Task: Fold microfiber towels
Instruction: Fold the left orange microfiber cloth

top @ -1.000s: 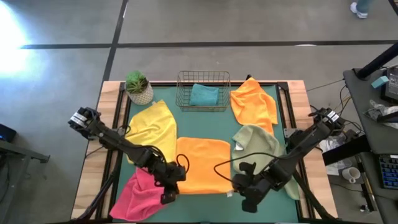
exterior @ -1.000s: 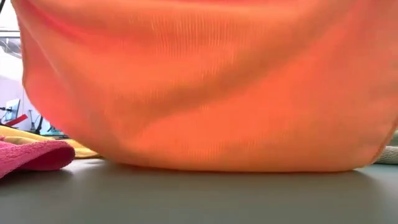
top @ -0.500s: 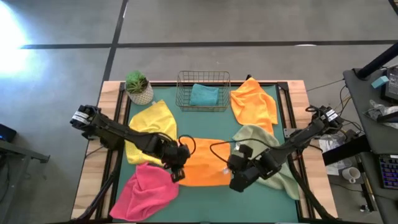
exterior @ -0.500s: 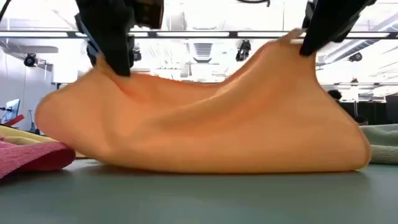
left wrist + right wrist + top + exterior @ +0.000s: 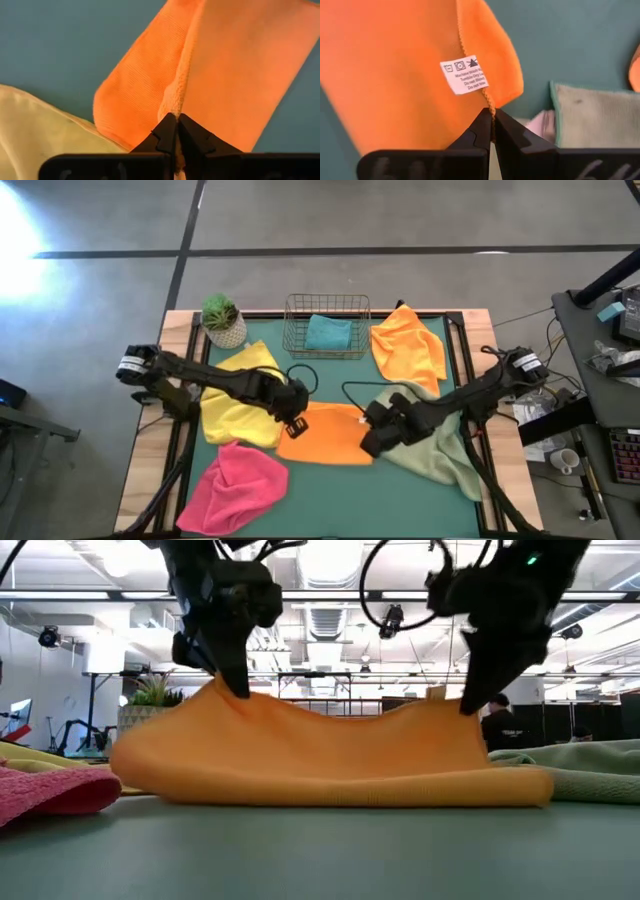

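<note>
- The left gripper (image 5: 297,423) is pinched tight on one corner of the soft orange microfiber towel (image 5: 325,438) at mid-table, and the right gripper (image 5: 372,435) is clamped on the other corner of the same edge.
- That towel lies doubled over, its held edge carried across its lower layer; judged from this, its first fold is nearly made but not yet let go.
- One teal cloth (image 5: 328,332) sits folded in the wire mesh basket (image 5: 300,348), so it looks done.
- Unfolded and left to do: the yellow cloth (image 5: 235,395), the pink cloth (image 5: 235,490), the second orange cloth (image 5: 408,345) and the pale sage green cloth (image 5: 440,452).
- The low view shows the held edge lifted in two peaks, which the high view flattens out.
- The right wrist view shows a white care label (image 5: 464,73) at the pinched hem.
</note>
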Controlling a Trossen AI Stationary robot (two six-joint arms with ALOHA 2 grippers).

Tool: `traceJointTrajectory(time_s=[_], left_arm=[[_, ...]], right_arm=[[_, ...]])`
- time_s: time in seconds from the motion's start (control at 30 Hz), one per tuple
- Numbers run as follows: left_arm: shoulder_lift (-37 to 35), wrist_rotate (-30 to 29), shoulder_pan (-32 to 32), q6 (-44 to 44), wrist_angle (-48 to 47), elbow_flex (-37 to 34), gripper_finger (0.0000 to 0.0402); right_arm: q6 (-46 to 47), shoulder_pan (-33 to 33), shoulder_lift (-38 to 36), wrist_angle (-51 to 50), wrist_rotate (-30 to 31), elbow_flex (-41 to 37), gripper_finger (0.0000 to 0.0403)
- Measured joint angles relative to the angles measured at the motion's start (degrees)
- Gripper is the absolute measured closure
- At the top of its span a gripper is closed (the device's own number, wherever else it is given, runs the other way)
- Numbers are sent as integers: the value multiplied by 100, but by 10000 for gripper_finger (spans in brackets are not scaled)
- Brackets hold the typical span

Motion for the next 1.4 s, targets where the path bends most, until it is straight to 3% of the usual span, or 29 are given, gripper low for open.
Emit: traceJointTrajectory(time_s=[0.53, 0.7, 0.93, 1.07, 1.2, 1.4], left_arm=[[-4, -297, 259, 183, 14, -52, 394], [-4, -298, 272, 183, 16, -52, 349], [-4, -282, 281, 395, 16, -54, 267], [-19, 256, 276, 1031, -1, 26, 243], [-71, 572, 57, 1071, 14, 220, 240], [-81, 589, -830, 1639, 14, 286, 240]], right_arm=[[-283, -661, 0, 397, -12, -249, 394], [-339, -659, 0, 436, -21, -249, 381], [-470, -676, -22, 428, -21, -247, 320], [-1153, -677, -287, 422, -380, -247, 291], [-1505, -573, -700, 408, -799, -247, 278], [-1902, 35, -1218, 504, -821, -255, 275]])
